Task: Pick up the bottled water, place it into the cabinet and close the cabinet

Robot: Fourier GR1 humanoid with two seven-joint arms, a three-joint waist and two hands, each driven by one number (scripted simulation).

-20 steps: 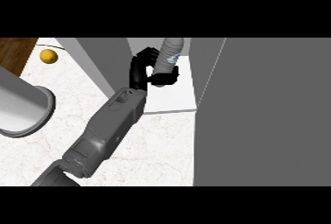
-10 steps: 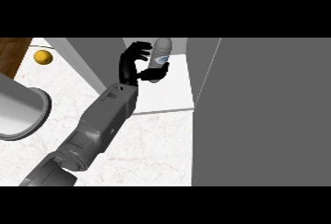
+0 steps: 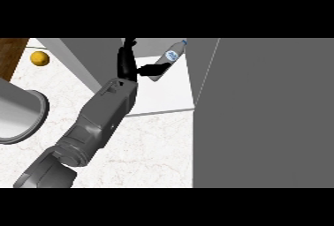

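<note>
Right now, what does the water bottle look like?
The bottle is clear plastic with a blue label and a small cap. It tilts, cap toward the view's upper right, over the white floor of the cabinet. The left hand's thumb touches its lower end; its fingers stand straight, apart from it.

readable text: none we can make out | only mark: blue label (image 3: 172, 55), lettering too small for us | on: clear plastic water bottle (image 3: 177, 47), far centre

A yellow fruit (image 3: 39, 58) lies beyond a grey vessel (image 3: 29, 115) on the counter (image 3: 150, 150).
</note>
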